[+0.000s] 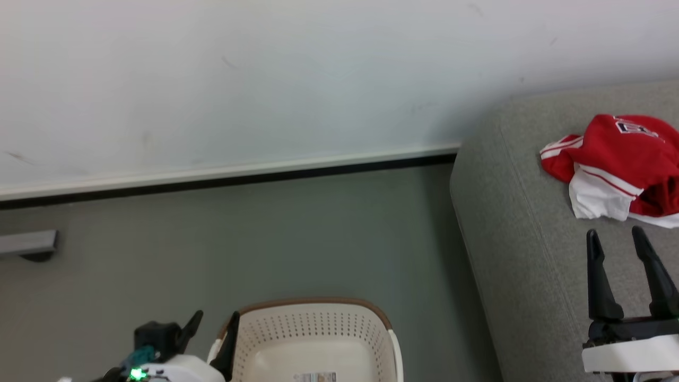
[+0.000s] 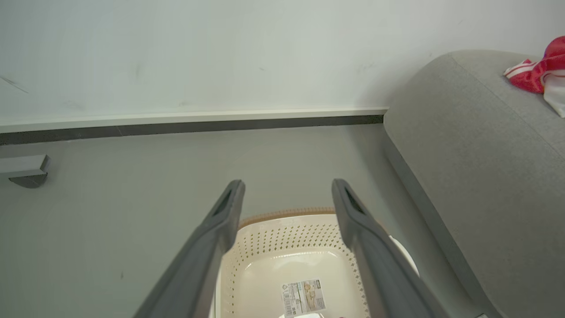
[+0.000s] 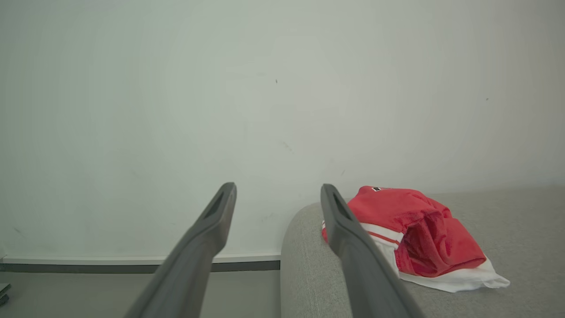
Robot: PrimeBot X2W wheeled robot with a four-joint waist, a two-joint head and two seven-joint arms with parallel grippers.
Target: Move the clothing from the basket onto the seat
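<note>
The red-and-white clothing lies crumpled on the light-grey seat at the right; it also shows in the right wrist view as clothing on the seat. The cream basket with a brown rim stands on the floor at the bottom, with a paper label on its bottom. My left gripper hangs open over the basket's left rim, nothing between its fingers. My right gripper stands open over the seat, just short of the clothing.
A white wall with a pale skirting strip runs behind the grey floor. A small grey block sticks out at the far left. The seat's rounded arm stands to the right of the basket.
</note>
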